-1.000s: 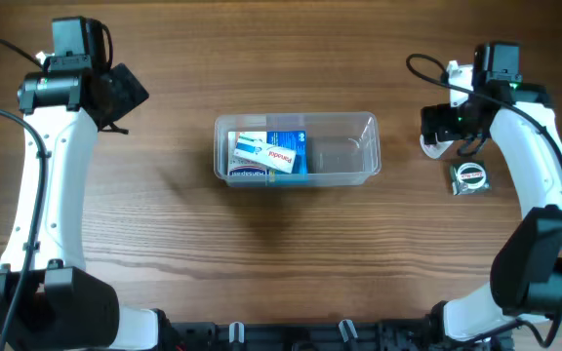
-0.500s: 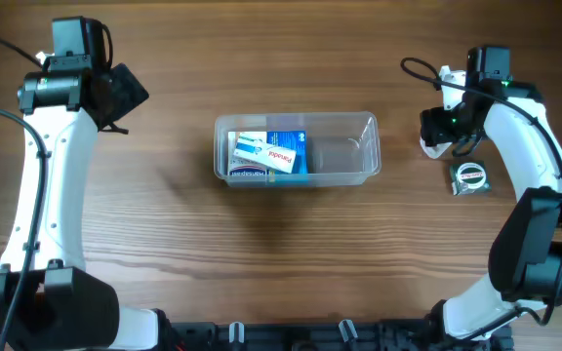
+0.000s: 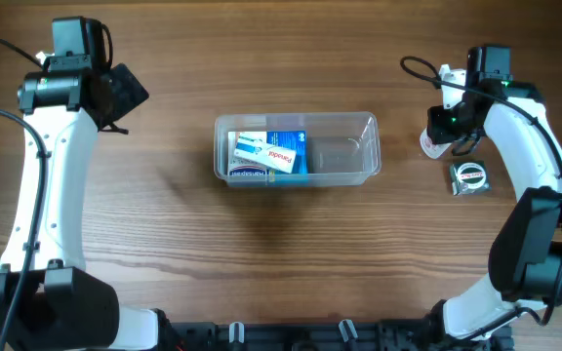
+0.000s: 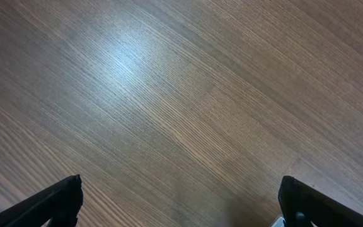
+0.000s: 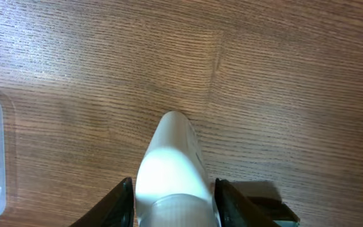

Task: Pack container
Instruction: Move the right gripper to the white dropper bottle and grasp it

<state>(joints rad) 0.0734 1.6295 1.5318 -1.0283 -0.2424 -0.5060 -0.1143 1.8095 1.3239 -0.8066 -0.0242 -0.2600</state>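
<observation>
My right claw (image 5: 174,197) is clamped on a white bottle (image 5: 172,154), fingers pressed to both its sides, at the right of the table (image 3: 281,263). A small dark-green box with a round white label (image 3: 469,175) lies just beside it. My left claw (image 4: 181,198) is spread wide, hanging over wood (far left, rear). The clear container (image 3: 347,148) sits mid-table between my arms, with small boxes (image 3: 271,156) in its left half.

Even overhead light on the table (image 3: 281,244), soft shadows, faint sheen on the container (image 3: 296,148), pale glare patch (image 4: 121,60) in the left wrist view, white bottle (image 5: 172,170) slightly blurred near the right wrist lens.
</observation>
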